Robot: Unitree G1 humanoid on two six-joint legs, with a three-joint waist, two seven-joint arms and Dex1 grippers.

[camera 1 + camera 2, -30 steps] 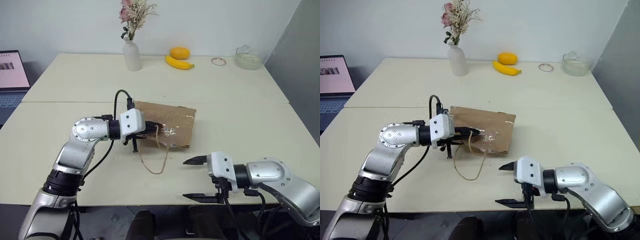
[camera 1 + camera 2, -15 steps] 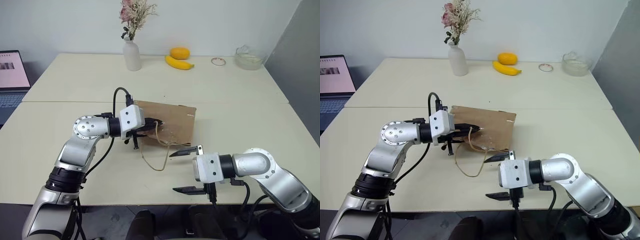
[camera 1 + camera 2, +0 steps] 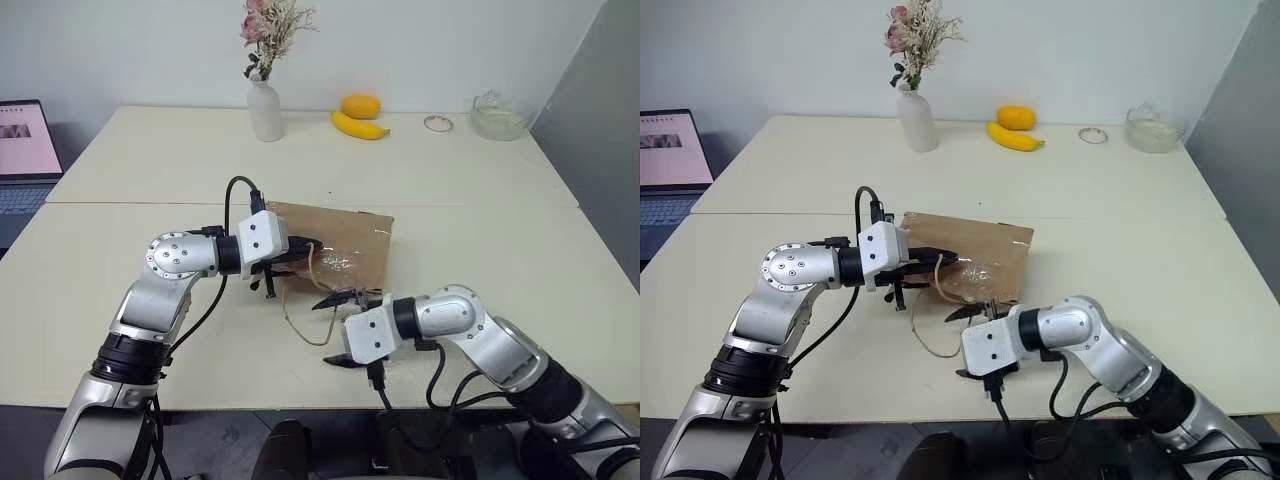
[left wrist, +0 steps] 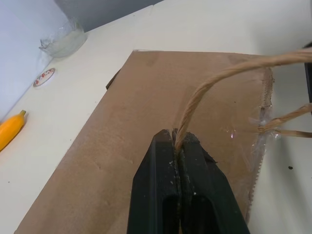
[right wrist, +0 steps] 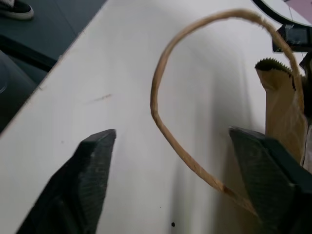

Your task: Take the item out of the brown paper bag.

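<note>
Evidently we were at the opening step: the brown paper bag (image 3: 338, 250) lay flat on its side on the pale table (image 3: 480, 230), mouth toward us, and the item itself could not be seen (presumably inside). Our left gripper (image 4: 176, 146) was clamped tight on one thin handle (image 4: 214, 80), a twisted tan cord, holding it above the mouth. Our right gripper (image 3: 339, 329) hovered at the mouth, its jaws spread wide with the other handle loop (image 5: 165, 126) sticking out above the table between the ribbed black fingers (image 5: 92, 170). Next, we judged, the right gripper needed either to pinch that loop and part the mouth, or to slip inside for the bottle. The kraft paper looked creased and matte, with a serrated edge and a glint of clear tape.
</note>
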